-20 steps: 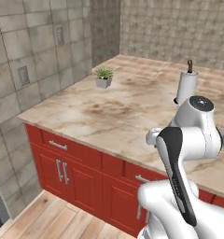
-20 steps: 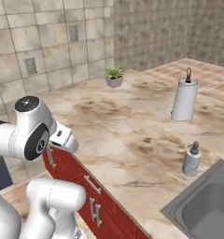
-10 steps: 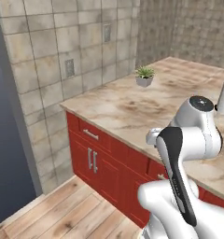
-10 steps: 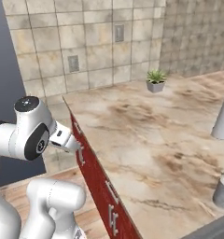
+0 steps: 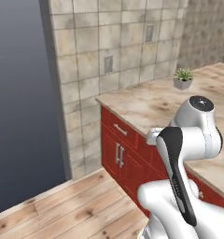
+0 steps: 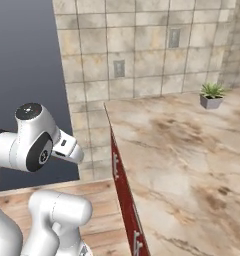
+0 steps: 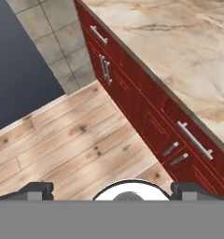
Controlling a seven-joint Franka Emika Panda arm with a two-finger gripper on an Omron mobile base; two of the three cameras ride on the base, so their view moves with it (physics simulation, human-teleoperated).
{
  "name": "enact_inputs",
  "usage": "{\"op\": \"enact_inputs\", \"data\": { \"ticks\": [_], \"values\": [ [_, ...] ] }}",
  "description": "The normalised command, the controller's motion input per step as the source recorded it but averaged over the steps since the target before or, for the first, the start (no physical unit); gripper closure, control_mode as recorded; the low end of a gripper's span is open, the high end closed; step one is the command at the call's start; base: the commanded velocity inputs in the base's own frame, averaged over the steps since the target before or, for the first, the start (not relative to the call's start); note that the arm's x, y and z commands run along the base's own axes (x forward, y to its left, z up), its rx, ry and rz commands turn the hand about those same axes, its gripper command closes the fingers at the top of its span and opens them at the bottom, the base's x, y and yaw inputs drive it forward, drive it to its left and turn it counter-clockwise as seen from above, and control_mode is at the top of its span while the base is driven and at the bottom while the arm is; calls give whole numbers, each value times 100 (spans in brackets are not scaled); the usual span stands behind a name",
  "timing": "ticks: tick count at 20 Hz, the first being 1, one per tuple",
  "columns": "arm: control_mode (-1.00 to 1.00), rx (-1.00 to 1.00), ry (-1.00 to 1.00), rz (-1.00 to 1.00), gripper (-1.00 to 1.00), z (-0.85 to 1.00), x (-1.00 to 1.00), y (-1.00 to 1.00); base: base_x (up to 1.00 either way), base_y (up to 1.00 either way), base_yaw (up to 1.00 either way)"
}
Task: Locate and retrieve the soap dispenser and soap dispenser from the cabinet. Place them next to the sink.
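All three rendered views are evenly and softly lit, with no clear light source. The beige marbled stone countertop [image 6: 182, 165] looks bright and slightly washed out, without sharp glare. Shadows are faint: the small green potted plant [image 5: 183, 78] casts almost none. The flat dark blue-grey wall [image 5: 20, 102] reads dim and featureless. Textures on the grey-beige tiled wall [image 6: 142, 45] appear soft, mildly blurred.

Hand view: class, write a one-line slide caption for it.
Open gripper looks down on wooden floor beside red base units under a marble counter.

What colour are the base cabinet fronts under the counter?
Deep red base cabinet fronts with grey bar handles, clearest in the hand view.
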Motion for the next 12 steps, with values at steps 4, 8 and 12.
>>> {"op": "enact_inputs", "data": {
  "ticks": [4, 8, 12],
  "values": [
    [100, 0, 0, 0, -100, 0, 0, 0, 17, 26, 40],
    [100, 0, 0, 0, -100, 0, 0, 0, 18, 27, 41],
    [100, 0, 0, 0, -100, 0, 0, 0, 19, 29, 40]
  ]
}}
